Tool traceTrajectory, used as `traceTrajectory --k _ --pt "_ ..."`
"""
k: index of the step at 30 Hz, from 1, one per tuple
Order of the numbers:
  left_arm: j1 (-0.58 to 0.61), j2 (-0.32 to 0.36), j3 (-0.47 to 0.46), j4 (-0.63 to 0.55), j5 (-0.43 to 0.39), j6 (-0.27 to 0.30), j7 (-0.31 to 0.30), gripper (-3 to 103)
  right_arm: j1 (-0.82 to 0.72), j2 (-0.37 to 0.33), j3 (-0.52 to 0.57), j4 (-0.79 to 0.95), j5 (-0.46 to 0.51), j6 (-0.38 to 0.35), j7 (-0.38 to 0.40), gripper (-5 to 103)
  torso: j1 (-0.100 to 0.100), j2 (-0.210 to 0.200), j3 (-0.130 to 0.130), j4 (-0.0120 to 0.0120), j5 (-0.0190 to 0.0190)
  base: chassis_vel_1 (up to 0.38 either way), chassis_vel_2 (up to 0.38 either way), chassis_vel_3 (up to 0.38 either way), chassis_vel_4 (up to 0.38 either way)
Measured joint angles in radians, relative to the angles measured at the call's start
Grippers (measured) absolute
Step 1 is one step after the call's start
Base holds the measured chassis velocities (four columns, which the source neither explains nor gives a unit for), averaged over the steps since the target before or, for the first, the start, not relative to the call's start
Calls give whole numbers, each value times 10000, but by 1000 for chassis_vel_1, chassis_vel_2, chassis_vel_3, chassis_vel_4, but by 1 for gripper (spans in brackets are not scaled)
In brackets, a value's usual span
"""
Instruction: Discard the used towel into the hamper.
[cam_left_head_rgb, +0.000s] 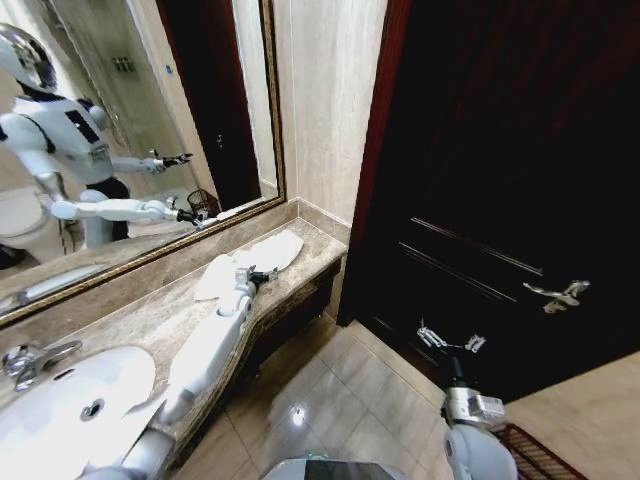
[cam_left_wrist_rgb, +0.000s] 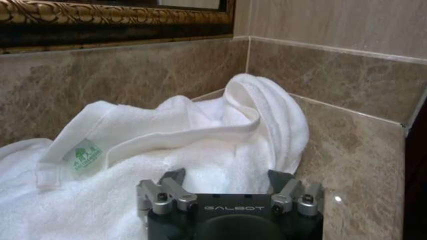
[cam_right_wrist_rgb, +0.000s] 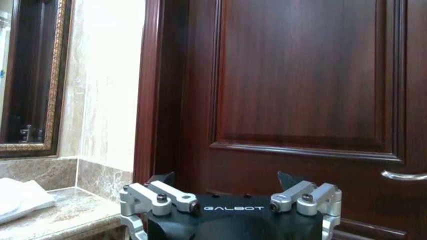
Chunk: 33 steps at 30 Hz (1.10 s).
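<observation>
**Left hand over the towel on the vanity table; right hand idle before the door**

Head view: the left arm reaches forward along the marble table (cam_left_head_rgb: 170, 310), and the left hand (cam_left_head_rgb: 262, 274) sits at the near edge of the white towel (cam_left_head_rgb: 255, 258), which lies crumpled on the table close to the far corner, below the gilt-framed mirror (cam_left_head_rgb: 130, 120). A white sink (cam_left_head_rgb: 60, 410) with a chrome tap (cam_left_head_rgb: 30, 362) occupies the nearer end of the table. The right arm is held low over the tiled floor (cam_left_head_rgb: 330, 400), its right hand (cam_left_head_rgb: 450, 340) facing the dark wooden door (cam_left_head_rgb: 500, 180) and well apart from the towel.

Left wrist view: the left hand (cam_left_wrist_rgb: 228, 179) has its fingers (cam_left_wrist_rgb: 175, 176) spread, their tips resting at or pressed slightly into the towel (cam_left_wrist_rgb: 200, 145); no fold is pinched between them. The towel is bunched against the corner where the table meets the stone backsplash (cam_left_wrist_rgb: 133, 75); a small green label (cam_left_wrist_rgb: 83, 156) shows on one hem.

Right wrist view: the right hand (cam_right_wrist_rgb: 227, 179) has its fingers spread and grips nothing. A door handle (cam_right_wrist_rgb: 403, 175) is visible beside it, and a corner of the towel (cam_right_wrist_rgb: 23, 197) lies on the table edge farther off.
</observation>
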Motion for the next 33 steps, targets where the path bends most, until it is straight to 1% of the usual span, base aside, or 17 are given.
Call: traceTrajectory --k 2,3,4,5,7,8,11,12,15,17,19,20,22,23,28,33 --pt "-62 -74 8 102 4 -10 -12 73 1 -1 7 -19 12 17 0 100 0 0 0 0 0 0 0 0 0" --pt "-72 -102 3 137 16 -16 -14 73 -7 -1 7 -27 18 25 0 100 0 0 0 1 0 0 0 0 0" --pt "-73 -123 -5 170 30 -28 -14 68 -15 -1 8 -36 21 33 0 100 0 0 0 0 0 0 0 0 0" --pt "-73 -123 -5 170 30 -28 -14 68 -15 -1 8 -36 21 33 0 100 0 0 0 0 0 0 0 0 0" --pt "-72 -140 -29 205 58 -65 -12 57 -19 -5 9 -47 34 46 0 100 0 0 0 1 0 0 0 0 0" --pt "-72 -140 -29 205 58 -65 -12 57 -19 -5 9 -47 34 46 0 100 0 0 0 1 0 0 0 0 0" --pt "-24 -152 -92 188 83 -89 3 41 -9 -6 -1 -47 38 46 -1 100 0 0 0 0 -1 0 0 0 0" --pt "-24 -152 -92 188 83 -89 3 41 -9 -6 -1 -47 38 46 -1 100 0 0 0 0 -1 0 0 0 0" --pt "86 -132 -186 63 89 -86 5 24 5 -10 -32 -33 38 45 0 100 0 0 0 0 -1 0 0 0 0" --pt "115 -103 -201 22 88 -82 14 24 5 -11 -34 -25 39 43 0 100 0 0 0 0 -2 0 0 0 0" --pt "158 -47 -265 -41 80 -79 37 14 2 -12 -39 -14 38 41 1 100 0 0 0 0 -1 0 0 0 0" --pt "158 -47 -265 -41 80 -79 37 14 2 -12 -39 -14 38 41 1 100 0 0 0 0 -1 0 0 0 0" --pt "201 -1 -345 -124 50 -78 78 4 -4 -10 -65 4 30 36 1 100 0 0 0 1 -1 0 0 0 0" --pt "222 17 -360 -162 38 -87 93 2 -6 -7 -72 13 26 33 1 100 0 0 0 1 -1 0 0 0 0" --pt "354 72 -448 -386 29 -160 137 2 -24 -1 -90 61 14 29 1 100 0 0 0 0 -1 0 0 0 0" --pt "740 144 -707 -1051 10 -212 150 2 -81 15 -97 128 7 26 1 100 0 0 0 1 -1 0 0 0 0"
